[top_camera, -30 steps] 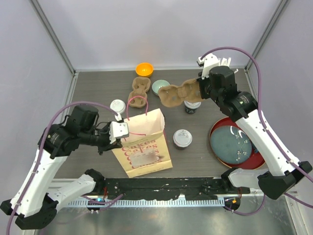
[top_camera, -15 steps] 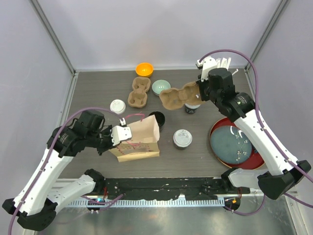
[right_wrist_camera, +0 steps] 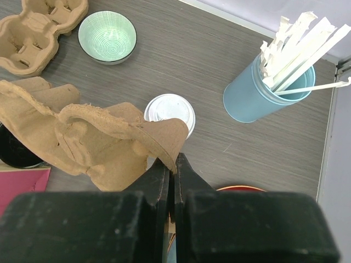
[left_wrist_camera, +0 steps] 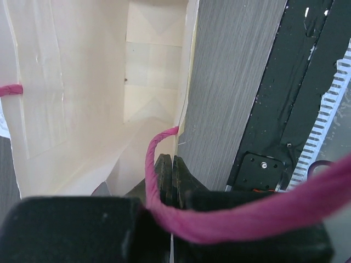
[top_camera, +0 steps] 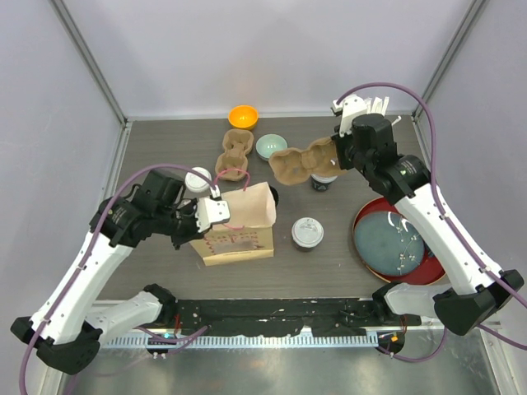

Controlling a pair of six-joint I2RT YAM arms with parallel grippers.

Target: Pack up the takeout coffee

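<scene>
On the tabletop [top_camera: 156, 156] we see the paper bag [top_camera: 239, 229] standing open, its rim (right by the pink handle [left_wrist_camera: 263, 211]) clamped in our left pincer [left_wrist_camera: 171, 164]. Our right pincer [right_wrist_camera: 174, 164] is clenched on a cardboard cup carrier [top_camera: 298, 163], held over one takeout coffee [right_wrist_camera: 170, 112]. A second cup [top_camera: 307, 232] stands right of the bag and a third cup [top_camera: 198, 178] stands behind it.

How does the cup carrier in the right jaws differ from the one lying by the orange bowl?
The held carrier is pinched by its edge in the jaws of the right gripper, off the table; the other carrier lies loose on it. The held carrier is tilted and looks bent; the other carrier sits flat, wells up. Both are brown moulded cardboard.
</scene>
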